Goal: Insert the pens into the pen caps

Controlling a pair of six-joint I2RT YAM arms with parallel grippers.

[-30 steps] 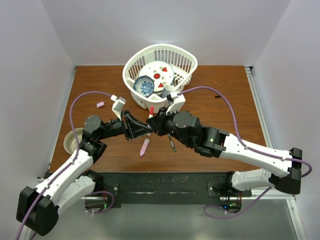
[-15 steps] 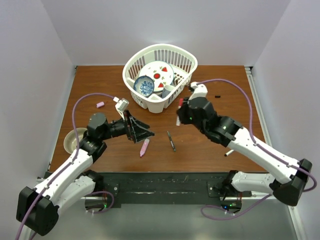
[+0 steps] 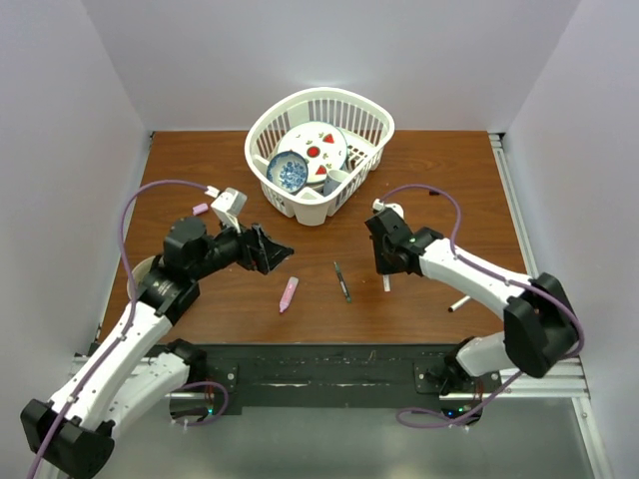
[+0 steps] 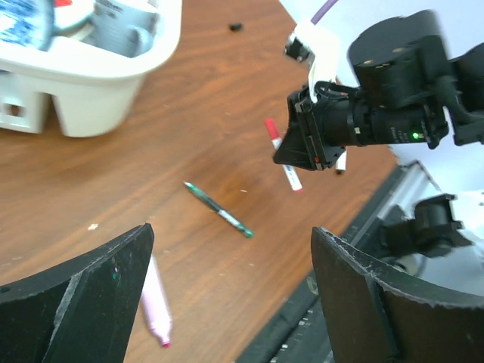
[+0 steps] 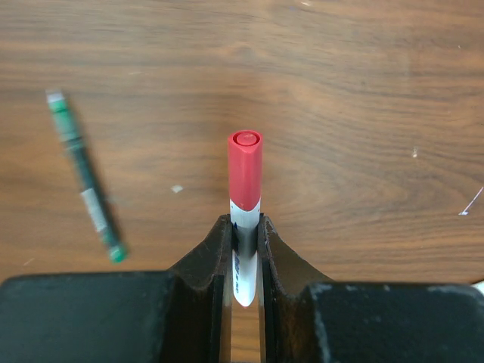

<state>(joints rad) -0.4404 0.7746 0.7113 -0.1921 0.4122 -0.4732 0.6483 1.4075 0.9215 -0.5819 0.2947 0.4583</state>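
Right wrist view: right gripper (image 5: 243,227) jaws pinch the white barrel of a red-capped pen (image 5: 245,174). The capped end sticks out past the fingertips, long axis across the fingers.
Held pen, place: near-right of the white basket (image 3: 319,150), low over the tabletop (image 3: 200,170). Cannot tell whether it touches the wood.
Left gripper (image 3: 272,249): jaws spread wide with nothing between them, just near-left of the basket.
Pink marker (image 3: 289,293): lies flat on the near side of the basket, below its left half. Long axis runs roughly away from the basket, slightly tilted.
Dark green pen (image 3: 341,281): lies flat on the near side of the basket, beside the marker and tilted the other way, between the two grippers.
Pale pink cap (image 3: 200,209): left of the basket, well apart from the marker.
Black cap (image 4: 236,26): right of the basket, beyond the right arm.
White pen (image 3: 459,302): lies flat, far to the near-right of the basket.
Key relation: the marker lies just on the robot's side of the open left jaws. The left arm is nearer to both marker and pale pink cap.
Judgement: the red pair looks finished. A marker pick would need the left jaws set across the barrel, not along it.
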